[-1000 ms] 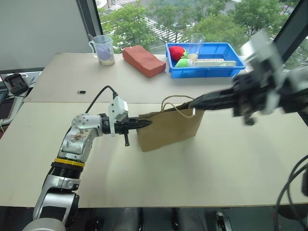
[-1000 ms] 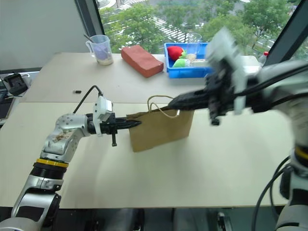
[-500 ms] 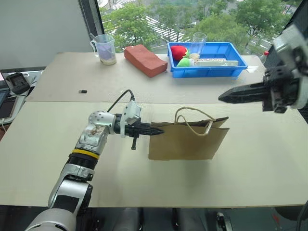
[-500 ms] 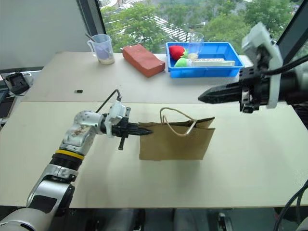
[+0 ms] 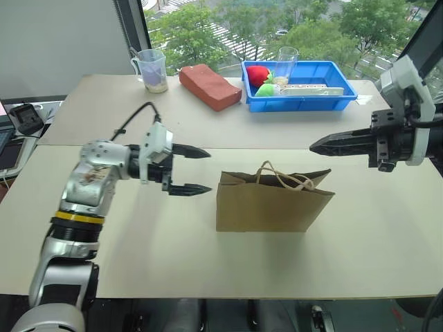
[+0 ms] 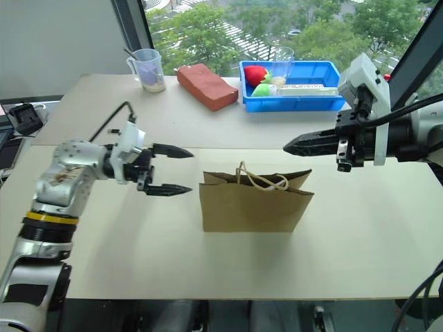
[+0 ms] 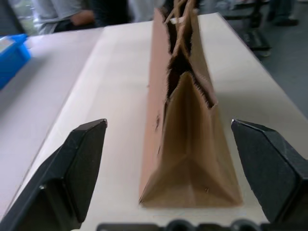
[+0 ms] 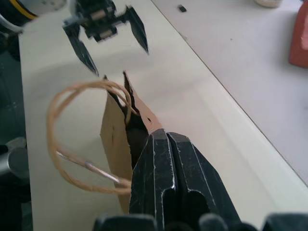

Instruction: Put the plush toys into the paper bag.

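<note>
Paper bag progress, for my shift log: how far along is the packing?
Done: the paper bag stands upright on the table, free of both grippers. In hand: nothing; the left gripper is open beside it, the right gripper shut and empty. Left: cannot tell; the bag's narrow mouth hides whatever is inside.

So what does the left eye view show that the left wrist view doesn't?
Left eye view: the right tool, shut, above the table, plus the measuring cup, the red block and the whole blue bin. Left wrist view: the narrow creased end of the paper bag and people seated beyond the table. Both: the standing bag, and the left tool open and apart from it.
</note>
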### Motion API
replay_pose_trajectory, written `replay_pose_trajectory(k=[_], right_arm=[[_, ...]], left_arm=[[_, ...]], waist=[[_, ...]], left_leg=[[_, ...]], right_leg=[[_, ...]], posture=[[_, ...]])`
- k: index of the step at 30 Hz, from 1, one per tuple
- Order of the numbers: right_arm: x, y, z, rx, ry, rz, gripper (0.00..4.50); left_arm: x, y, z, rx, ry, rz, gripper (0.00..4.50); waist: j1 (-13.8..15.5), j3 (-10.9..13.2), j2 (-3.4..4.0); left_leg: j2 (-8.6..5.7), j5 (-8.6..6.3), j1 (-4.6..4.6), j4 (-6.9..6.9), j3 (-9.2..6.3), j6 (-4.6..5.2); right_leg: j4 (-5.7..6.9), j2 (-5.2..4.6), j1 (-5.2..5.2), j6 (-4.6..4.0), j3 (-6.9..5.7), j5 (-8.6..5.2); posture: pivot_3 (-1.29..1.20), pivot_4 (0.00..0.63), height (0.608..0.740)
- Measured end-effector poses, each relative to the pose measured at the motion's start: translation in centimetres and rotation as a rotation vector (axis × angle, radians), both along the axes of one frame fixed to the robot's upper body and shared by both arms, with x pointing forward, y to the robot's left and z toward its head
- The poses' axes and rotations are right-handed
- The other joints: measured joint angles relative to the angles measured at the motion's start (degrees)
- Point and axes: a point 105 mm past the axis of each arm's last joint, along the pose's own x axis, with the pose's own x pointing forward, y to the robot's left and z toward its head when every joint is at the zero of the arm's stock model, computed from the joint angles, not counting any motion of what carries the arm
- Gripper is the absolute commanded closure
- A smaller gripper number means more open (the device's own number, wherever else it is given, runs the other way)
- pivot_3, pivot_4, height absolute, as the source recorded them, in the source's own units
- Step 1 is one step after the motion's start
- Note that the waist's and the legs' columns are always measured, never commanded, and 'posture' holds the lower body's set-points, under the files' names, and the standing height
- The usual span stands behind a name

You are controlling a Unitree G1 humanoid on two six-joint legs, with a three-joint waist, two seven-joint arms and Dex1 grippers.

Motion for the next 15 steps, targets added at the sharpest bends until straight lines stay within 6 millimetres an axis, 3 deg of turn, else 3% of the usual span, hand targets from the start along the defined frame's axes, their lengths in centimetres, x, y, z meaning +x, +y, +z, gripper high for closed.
replay_pose_trajectory(k=[6, 10, 15], right_arm=[[0.1, -3.9, -1.3, -0.074, 0.022, -0.112, 1.51], [0.2, -6.1, -2.2, -0.105, 0.025, -0.171, 0.12], [0.4, -9.7, -5.0, -0.158, 0.06, -0.267, 0.05]], left_arm=[[0.5, 3.3, 2.7, 0.051, -0.054, 0.221, 0.0], [0.5, 3.8, 3.1, 0.057, -0.075, 0.258, 0.0], [0.5, 4.0, 2.8, 0.05, -0.06, 0.28, 0.0]], waist=[[-0.1, 0.0, 0.0], [-0.1, 0.0, 0.0], [-0.1, 0.0, 0.0]], left_leg=[[0.01, -0.01, 0.02, 0.0, 0.03, 0.01], [0.01, 0.0, 0.11, -0.01, 0.09, 0.0], [-0.01, 0.0, 0.14, 0.04, 0.16, 0.0]], right_leg=[[0.0, 0.02, 0.02, 0.01, 0.0, 0.0], [-0.04, 0.02, 0.07, 0.01, 0.02, 0.0], [-0.04, 0.01, 0.09, 0.01, 0.08, 0.0]], posture=[[0.0, 0.15, 0.74], [0.0, 0.15, 0.74], [0.0, 0.15, 0.74]])
